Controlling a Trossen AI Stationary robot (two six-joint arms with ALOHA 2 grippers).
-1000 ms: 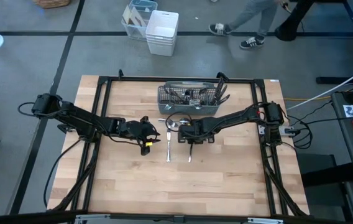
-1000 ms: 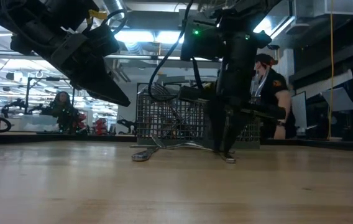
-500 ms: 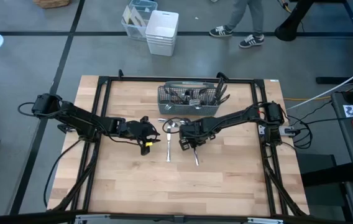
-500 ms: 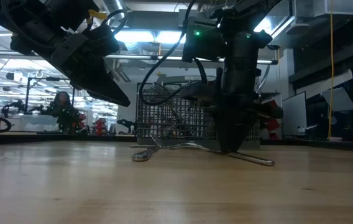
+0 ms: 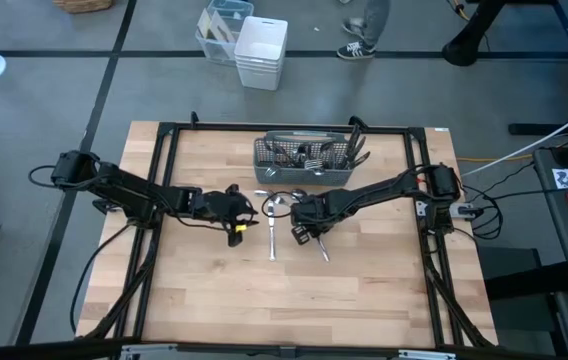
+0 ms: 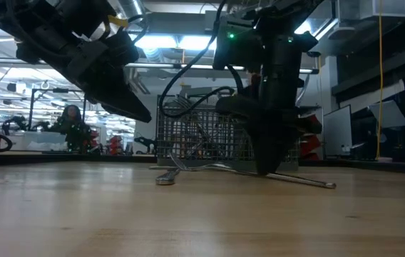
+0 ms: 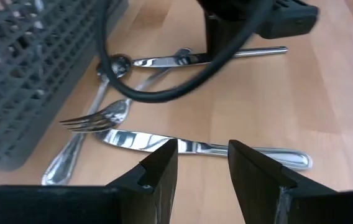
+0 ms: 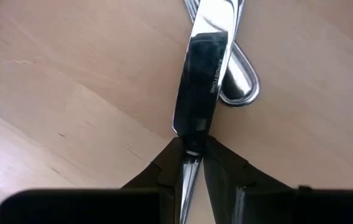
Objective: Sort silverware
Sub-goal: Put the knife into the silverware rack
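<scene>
Gripping: the right gripper (image 8: 192, 163) has its two dark fingers (image 8: 170, 168) pinched tight on a knife (image 8: 201, 74), the blade running away from the fingertips over the wood.
Right gripper, from above: it (image 5: 307, 228) sits low at the table (image 5: 364, 290) centre, with the clamped knife (image 5: 319, 246) slanting out from under it toward the table's near edge.
Low view: the same knife (image 6: 299, 180) lies almost flat on the boards, one end under the right gripper (image 6: 267, 168), the other end free.
Just beside that gripper: a second knife (image 5: 271, 238) lies flat and straight on the wood, apart from the fingers.
Past the gripped blade: a fork (image 8: 238, 78) handle end shows just behind the blade.
Left gripper: it (image 7: 201, 163) hovers above the table with a clear gap between its fingers, nothing between them; from above it (image 5: 241, 218) is just beside the loose pieces.
Ahead of the left gripper: the flat knife (image 7: 207, 147), then a fork (image 7: 96, 118) and spoons in a loose crossing cluster.
Farther off: a grey mesh caddy (image 5: 304, 160) stands beyond both grippers, more silverware (image 5: 299, 152) upright in it.
</scene>
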